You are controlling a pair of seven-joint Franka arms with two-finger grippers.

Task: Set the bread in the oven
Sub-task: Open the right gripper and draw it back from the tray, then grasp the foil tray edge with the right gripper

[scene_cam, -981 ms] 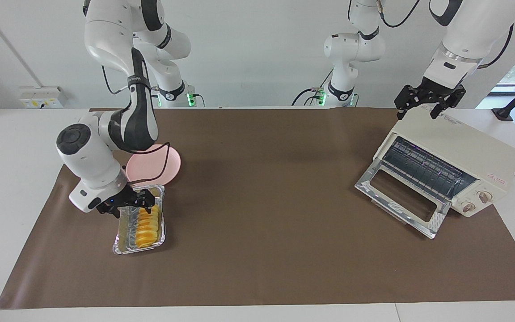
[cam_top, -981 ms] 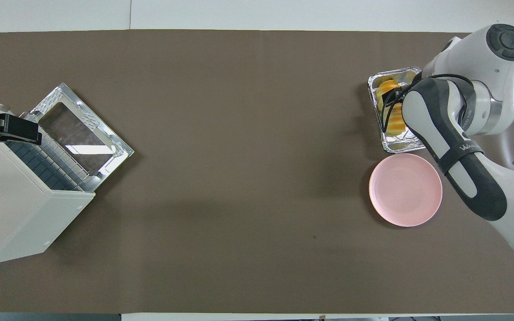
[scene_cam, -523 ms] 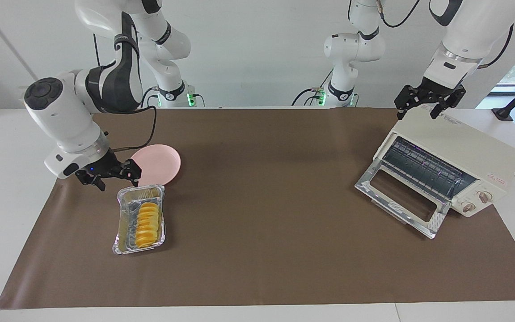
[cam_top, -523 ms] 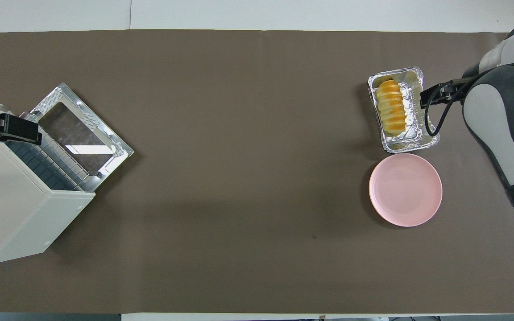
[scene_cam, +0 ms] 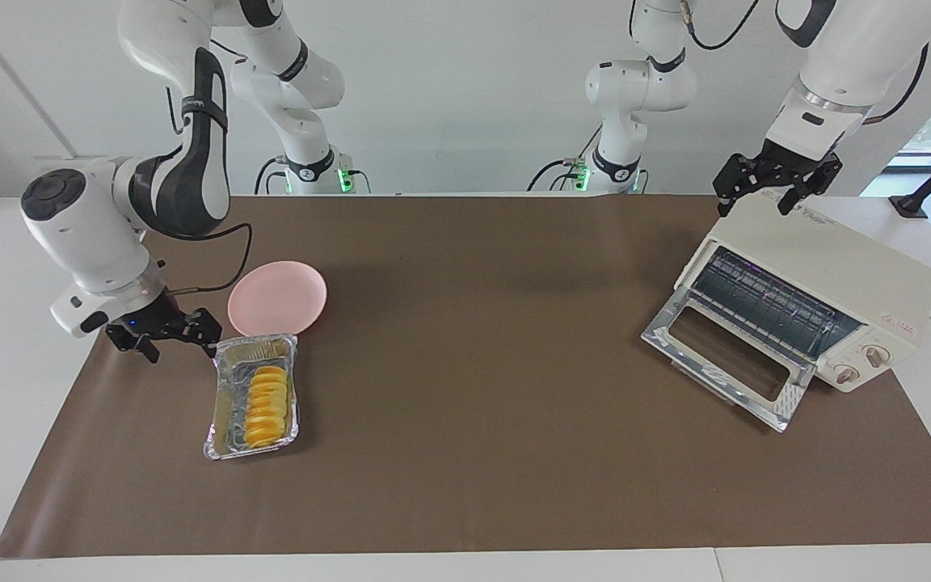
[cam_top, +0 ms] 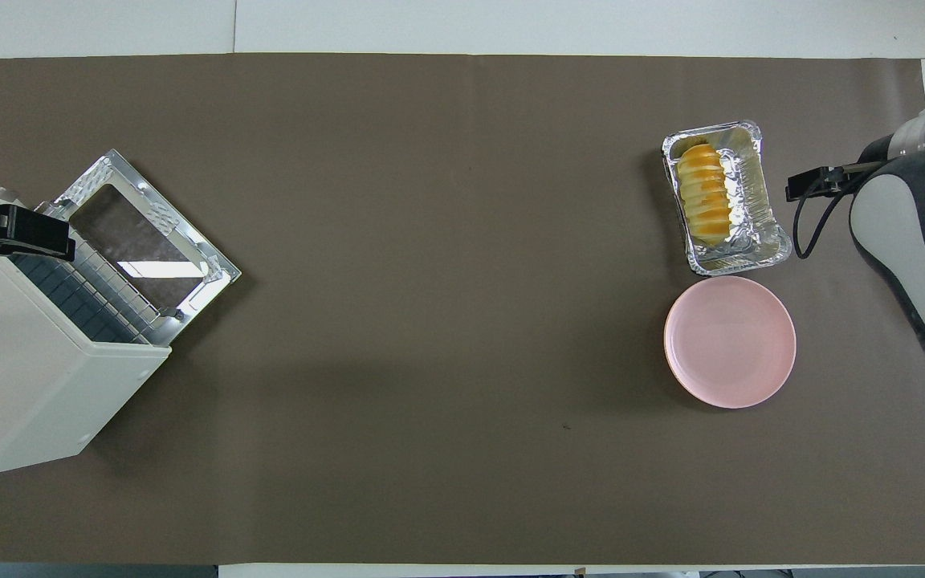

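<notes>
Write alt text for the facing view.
Bread lies in a foil tray beside a pink plate; the right pincer hangs open beside the tray. At the other end, the oven stands door down, left pincer open over its top.

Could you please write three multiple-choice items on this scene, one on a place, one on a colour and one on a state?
1. Where does the ridged yellow-orange bread loaf lie?
A. in the silver foil tray
B. on the round plate
C. on the oven's wire rack

2. What colour is the round plate beside the tray?
A. blue
B. pink
C. green

3. How is the glass door of the cream-white boxy toaster oven?
A. shut
B. dropped open
C. taken off

Answers:
1 A: the loaf sits inside the foil walls, farther from the robots than the plate.
2 B: the plate is plain pink and bare.
3 B: the door hangs down in front of the oven, with the dark rack exposed.
</notes>
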